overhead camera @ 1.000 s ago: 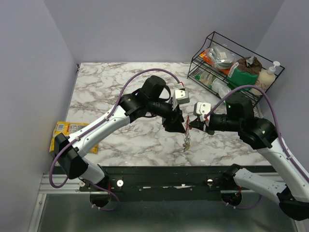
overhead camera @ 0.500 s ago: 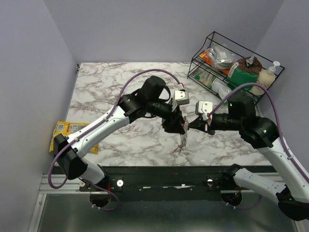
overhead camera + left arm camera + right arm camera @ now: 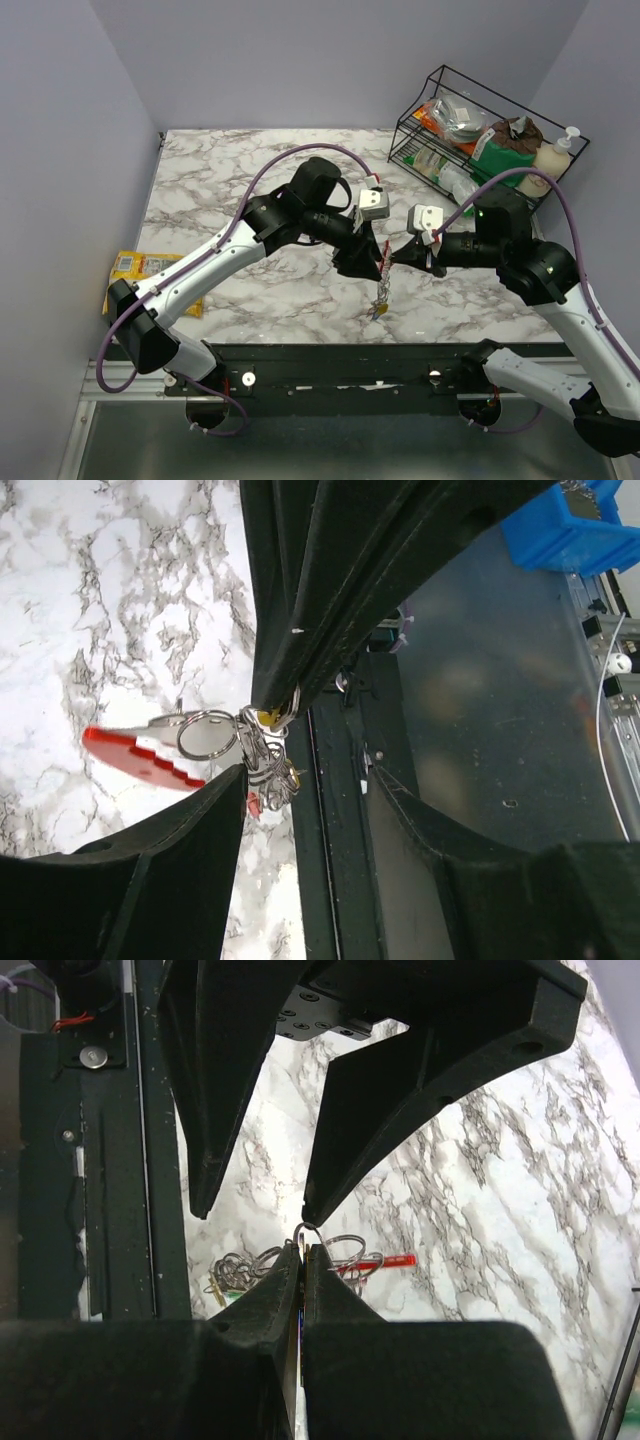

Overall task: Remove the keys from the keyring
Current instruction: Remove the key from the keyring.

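In the middle of the overhead view, above the marble table [image 3: 220, 180], the right claw [image 3: 302, 1256] is pinched shut on a wire loop of the keyring [image 3: 205, 735]. The keys [image 3: 381, 298] dangle below in a bunch. The left claw [image 3: 257, 1212] stands open, fingers spread either side of the right claw's tip.
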### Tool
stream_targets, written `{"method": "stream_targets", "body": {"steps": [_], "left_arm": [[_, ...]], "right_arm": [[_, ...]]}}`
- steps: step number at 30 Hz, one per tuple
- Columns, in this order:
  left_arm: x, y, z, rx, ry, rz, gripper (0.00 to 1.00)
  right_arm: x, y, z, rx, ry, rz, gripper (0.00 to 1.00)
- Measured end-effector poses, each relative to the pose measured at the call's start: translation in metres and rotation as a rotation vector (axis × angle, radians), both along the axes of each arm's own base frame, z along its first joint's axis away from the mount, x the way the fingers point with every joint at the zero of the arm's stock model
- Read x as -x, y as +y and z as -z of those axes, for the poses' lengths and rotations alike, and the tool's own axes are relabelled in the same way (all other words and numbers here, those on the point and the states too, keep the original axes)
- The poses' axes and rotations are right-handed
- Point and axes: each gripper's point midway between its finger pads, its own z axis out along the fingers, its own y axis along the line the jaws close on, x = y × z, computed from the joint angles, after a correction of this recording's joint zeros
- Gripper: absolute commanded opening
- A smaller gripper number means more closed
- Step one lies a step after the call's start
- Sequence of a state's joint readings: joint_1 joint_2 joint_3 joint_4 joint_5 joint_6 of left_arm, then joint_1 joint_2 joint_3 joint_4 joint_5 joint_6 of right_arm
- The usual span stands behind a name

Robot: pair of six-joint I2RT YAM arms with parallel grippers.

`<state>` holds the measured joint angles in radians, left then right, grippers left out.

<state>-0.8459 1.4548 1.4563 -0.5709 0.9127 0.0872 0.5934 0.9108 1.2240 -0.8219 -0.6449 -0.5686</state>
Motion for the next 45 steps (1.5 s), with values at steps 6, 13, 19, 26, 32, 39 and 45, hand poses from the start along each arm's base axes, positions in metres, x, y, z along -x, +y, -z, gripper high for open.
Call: {"method": "stream_targets", "body": {"steps": [6,13,19,26,32,39,45], "left_arm": [[0.003,0.001,-0.001,0.007,0.005,0.019,0.55],[0.004,0.003,-0.005,0.016,-0.003,0.018,0.56],[-0.008,0.009,-0.016,0.036,-0.019,-0.045,0.56],[-0.009,0.013,-0.020,0.052,-0.027,-0.060,0.56],[-0.007,0.009,-0.009,0.031,0.003,-0.053,0.56],[-0.001,0.004,-0.008,0.025,0.007,-0.029,0.55],[-0.001,0.003,-0.010,0.029,0.004,-0.028,0.55]], "right_arm": [[-0.001,-0.001,0.000,-0.005,0.006,0.004,0.01],[-0.002,-0.002,-0.001,-0.010,0.014,0.012,0.01],[-0.003,-0.003,-0.001,-0.012,0.019,0.020,0.01],[-0.004,-0.003,-0.001,-0.018,0.019,0.023,0.01],[-0.003,-0.002,-0.002,-0.023,0.026,0.021,0.01],[-0.004,-0.002,-0.002,-0.023,0.025,0.022,0.01],[-0.006,-0.002,0.002,-0.022,0.040,0.032,0.01]]}}
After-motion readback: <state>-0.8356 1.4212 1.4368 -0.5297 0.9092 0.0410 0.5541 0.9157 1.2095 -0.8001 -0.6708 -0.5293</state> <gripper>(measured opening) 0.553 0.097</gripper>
